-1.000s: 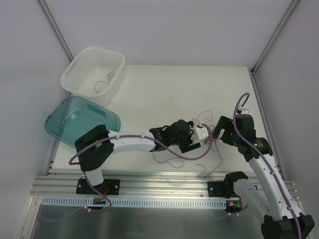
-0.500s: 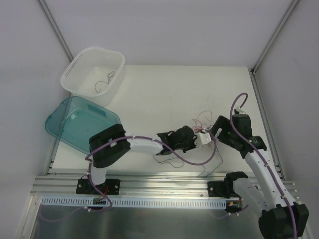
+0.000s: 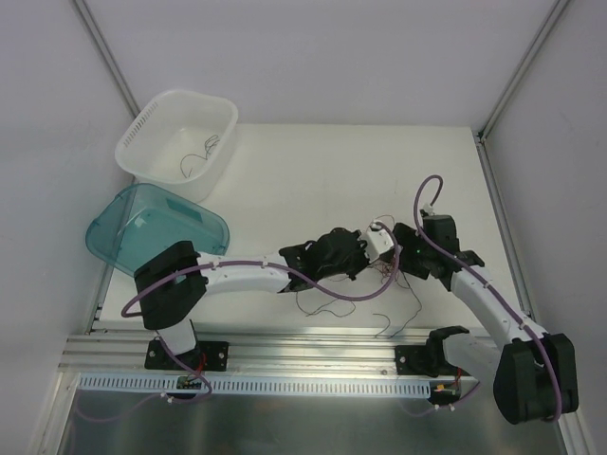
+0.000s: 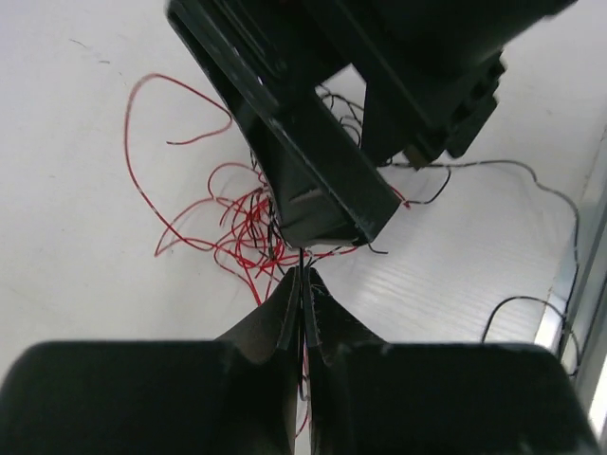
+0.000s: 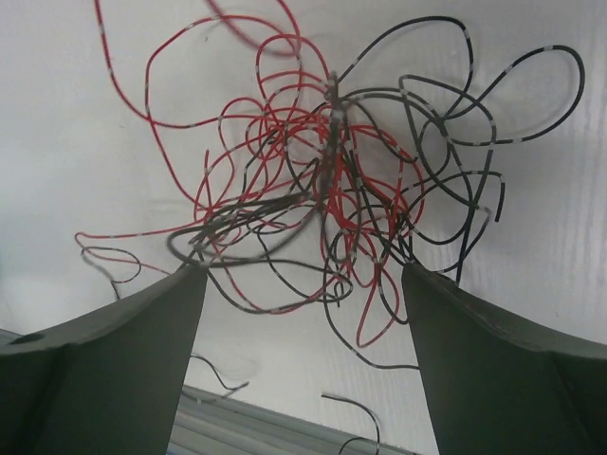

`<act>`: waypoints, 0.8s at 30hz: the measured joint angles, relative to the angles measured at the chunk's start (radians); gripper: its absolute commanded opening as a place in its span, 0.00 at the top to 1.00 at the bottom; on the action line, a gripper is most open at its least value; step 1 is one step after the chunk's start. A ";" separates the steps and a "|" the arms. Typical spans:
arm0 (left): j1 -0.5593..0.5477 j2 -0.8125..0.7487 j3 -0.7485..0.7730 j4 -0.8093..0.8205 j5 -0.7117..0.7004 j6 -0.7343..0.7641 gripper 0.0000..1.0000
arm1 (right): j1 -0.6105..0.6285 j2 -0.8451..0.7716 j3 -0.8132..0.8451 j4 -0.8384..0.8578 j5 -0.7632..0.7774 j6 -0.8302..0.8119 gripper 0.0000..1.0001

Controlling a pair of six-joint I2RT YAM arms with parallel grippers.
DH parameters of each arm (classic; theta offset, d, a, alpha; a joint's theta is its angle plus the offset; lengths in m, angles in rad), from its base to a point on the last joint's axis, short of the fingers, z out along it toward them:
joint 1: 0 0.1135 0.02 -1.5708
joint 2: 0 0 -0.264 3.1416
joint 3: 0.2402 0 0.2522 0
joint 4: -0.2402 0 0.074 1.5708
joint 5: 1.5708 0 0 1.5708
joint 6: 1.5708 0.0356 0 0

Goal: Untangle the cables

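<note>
The cables [image 5: 332,194] are a knotted ball of hair-thin red and dark wires on the white table, between the two arms in the top view [image 3: 391,273]. My left gripper [image 4: 303,277] is shut, with thin strands pinched between its pads at the edge of the red tangle [image 4: 232,213]; in the top view it sits at the centre [image 3: 387,252]. My right gripper [image 5: 299,277] is open, its fingers [image 5: 180,294] straddling the lower part of the knot without closing on it. Its black body [image 4: 313,161] hangs just beyond my left fingertips.
Loose dark strands [image 3: 318,301] lie towards the near edge, and another [image 4: 531,190] trails to the right. A white basket [image 3: 228,118] with a few wires in it stands at the back left. A teal bin [image 3: 156,232] stands upright beside it. The aluminium rail [image 3: 303,353] runs along the near edge.
My left gripper has closed onto strands of the tangle. The right arm has swung left and lowered its open gripper over the knot.
</note>
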 measured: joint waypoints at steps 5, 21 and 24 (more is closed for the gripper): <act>0.012 -0.084 -0.010 -0.002 0.003 -0.090 1.00 | 0.006 0.076 -0.022 0.079 -0.005 -0.001 0.34; 0.283 -0.571 -0.033 -0.300 0.031 -0.381 1.00 | -0.063 0.139 -0.042 0.109 0.074 0.003 0.99; 0.361 -0.697 0.012 -0.406 0.056 -0.418 1.00 | -0.103 0.128 -0.040 0.072 0.087 0.002 0.99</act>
